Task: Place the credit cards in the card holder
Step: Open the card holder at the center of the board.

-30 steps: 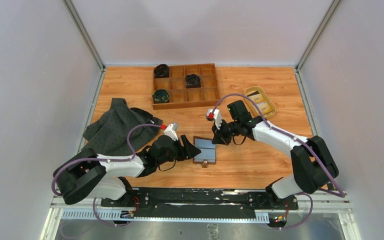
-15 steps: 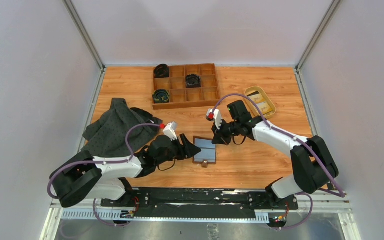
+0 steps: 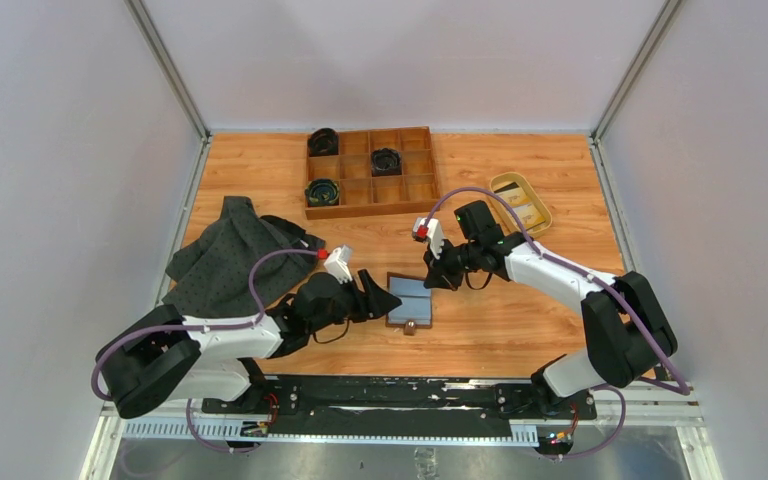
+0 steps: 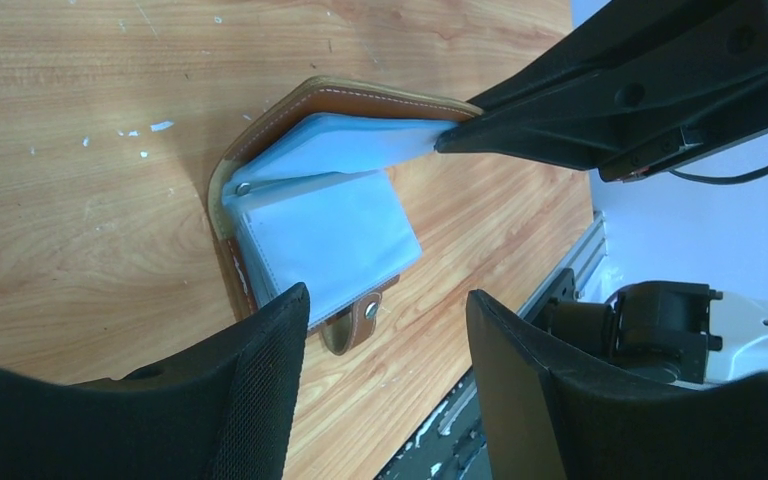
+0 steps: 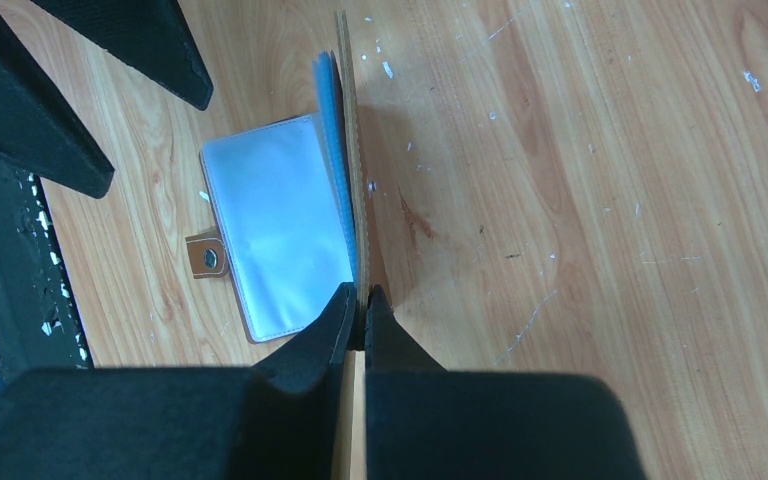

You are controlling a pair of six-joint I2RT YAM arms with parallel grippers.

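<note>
"So, are the cards in yet?"

"No. The card holder (image 3: 408,300) lies open in the middle of the table (image 3: 520,320). Its clear sleeves look empty. The right gripper (image 5: 360,300) pinches its lifted flap tight."

"And the other one?"

"The left gripper (image 4: 388,300) is spread wide just beside the holder, with nothing in it."

"Where are the credit cards (image 3: 523,207)?"

"They seem to sit in the yellow dish (image 3: 508,178), well apart from the holder. Every card is left to do."

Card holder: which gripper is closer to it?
Right. The right gripper is shut on the raised cover of the card holder; the left gripper, open, sits by its left edge.
</note>
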